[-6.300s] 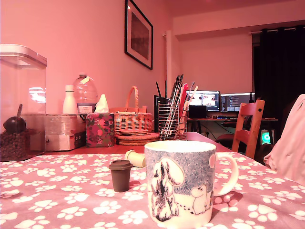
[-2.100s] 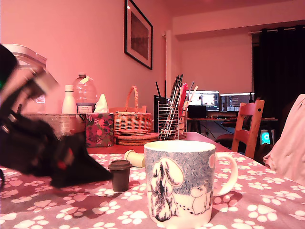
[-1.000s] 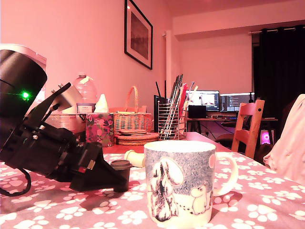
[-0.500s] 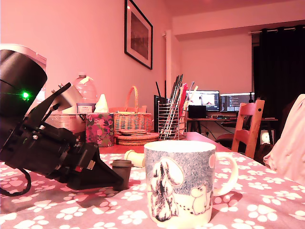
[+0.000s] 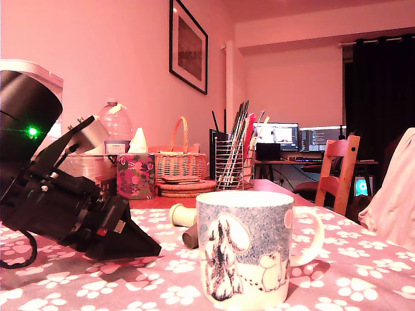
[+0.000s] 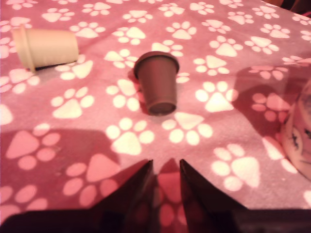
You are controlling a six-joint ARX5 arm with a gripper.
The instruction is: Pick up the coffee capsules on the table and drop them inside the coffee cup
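Observation:
The dark brown coffee capsule (image 6: 156, 82) lies tipped on its side on the paw-print cloth; in the exterior view the dark capsule (image 5: 190, 238) shows partly behind the coffee cup. The cream capsule (image 6: 46, 47) also lies on its side, further off, and shows as the cream capsule (image 5: 181, 214) behind the dark one. The white coffee cup (image 5: 243, 256) with cartoon drawings stands upright in front, handle to the exterior view's right; its wall shows at the cup (image 6: 299, 141) edge. My black gripper (image 6: 165, 167) hangs low over the cloth just short of the dark capsule, fingers a narrow gap apart and holding nothing. The gripper (image 5: 152, 249) tip points at the dark capsule.
Behind the table's far edge stand a wire-mesh pen holder (image 5: 229, 165), a wicker basket (image 5: 180, 165), a floral tissue box (image 5: 136, 176), bottles, and a clear container (image 5: 29, 136) at the exterior view's left. A wooden chair (image 5: 338, 172) is at the right.
The dark capsule stood upright at the gripper's tip; now it lies toppled, nearer the cup. The gripper has drawn back slightly toward the exterior view's left.

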